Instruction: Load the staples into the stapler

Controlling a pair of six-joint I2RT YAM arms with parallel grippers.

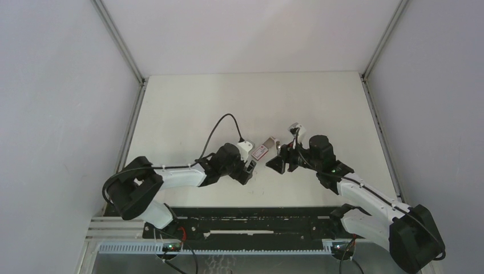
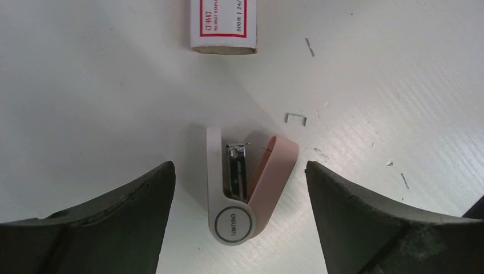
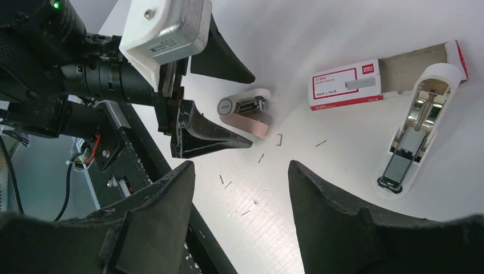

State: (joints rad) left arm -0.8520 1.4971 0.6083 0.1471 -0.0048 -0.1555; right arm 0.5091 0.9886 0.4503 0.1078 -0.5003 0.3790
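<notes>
A white table [image 1: 188, 103] stands between grey walls. The left gripper [image 2: 240, 171] is spread wide and empty, flanking a small pink-and-white stapler [image 2: 245, 188] marked "deli". The right gripper [image 3: 241, 171] is likewise spread and empty. Loose staples [image 2: 296, 118] lie scattered nearby. The staples box [image 3: 342, 88], white with red printing and a label reading "500", lies in the upper right of the right wrist view, its tray [image 3: 414, 60] slid out just beside the opened white stapler [image 3: 414, 131].
</notes>
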